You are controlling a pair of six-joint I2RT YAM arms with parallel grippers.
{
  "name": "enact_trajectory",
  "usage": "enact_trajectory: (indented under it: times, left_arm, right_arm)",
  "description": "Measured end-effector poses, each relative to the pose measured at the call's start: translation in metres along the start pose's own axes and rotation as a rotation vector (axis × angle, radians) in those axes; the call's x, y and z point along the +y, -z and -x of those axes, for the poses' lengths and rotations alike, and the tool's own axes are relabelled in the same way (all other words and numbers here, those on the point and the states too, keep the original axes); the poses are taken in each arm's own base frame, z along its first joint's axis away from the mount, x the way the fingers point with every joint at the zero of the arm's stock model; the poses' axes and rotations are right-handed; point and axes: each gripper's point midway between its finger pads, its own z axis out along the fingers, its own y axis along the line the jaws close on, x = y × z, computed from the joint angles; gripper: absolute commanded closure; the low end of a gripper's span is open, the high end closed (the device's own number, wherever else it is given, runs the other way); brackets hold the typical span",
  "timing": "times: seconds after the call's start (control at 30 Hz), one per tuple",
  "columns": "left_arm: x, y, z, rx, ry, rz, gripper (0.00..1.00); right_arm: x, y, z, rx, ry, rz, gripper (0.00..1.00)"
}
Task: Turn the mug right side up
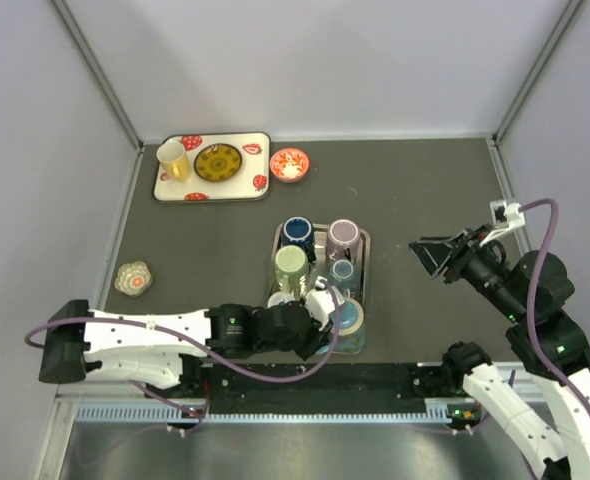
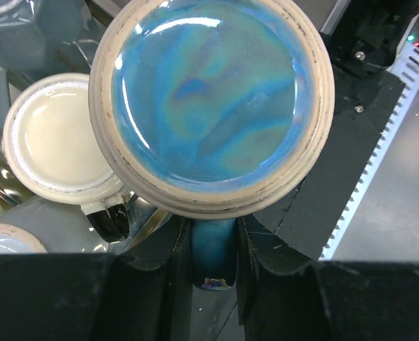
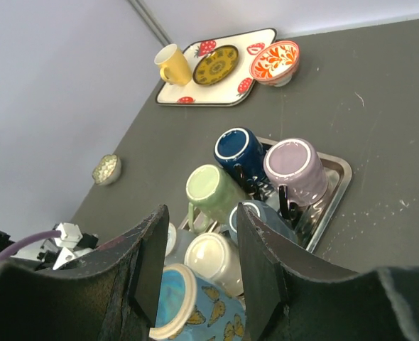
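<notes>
The blue butterfly mug (image 1: 348, 320) is at the near right corner of the metal tray (image 1: 365, 262), tilted with its base up. In the left wrist view its iridescent blue base (image 2: 209, 99) is at the upper middle and its blue handle (image 2: 213, 249) sits between my fingers. My left gripper (image 2: 213, 245) is shut on that handle; it also shows in the top view (image 1: 323, 318). The mug also shows in the right wrist view (image 3: 195, 312). My right gripper (image 1: 437, 255) is open and empty, held above the table right of the tray.
Upside-down mugs fill the tray: navy (image 1: 297, 231), purple (image 1: 342, 236), green (image 1: 290, 265), grey-blue (image 1: 342, 271), cream (image 3: 213, 259). A strawberry tray (image 1: 237, 186) with a yellow mug (image 1: 172, 158) and plate (image 1: 218, 162) is at the back left, a red bowl (image 1: 289, 164) beside it. A small dish (image 1: 133, 278) lies left.
</notes>
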Motion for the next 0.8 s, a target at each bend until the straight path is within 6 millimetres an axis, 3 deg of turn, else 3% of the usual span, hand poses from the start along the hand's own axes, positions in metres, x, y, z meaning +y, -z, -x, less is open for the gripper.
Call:
enact_trajectory:
  times: [0.8]
  left_arm:
    - [0.012, -0.037, -0.041, 0.139, 0.009, 0.094, 1.0]
  right_arm:
    - [-0.016, -0.006, -0.025, 0.063, -0.013, -0.036, 0.57]
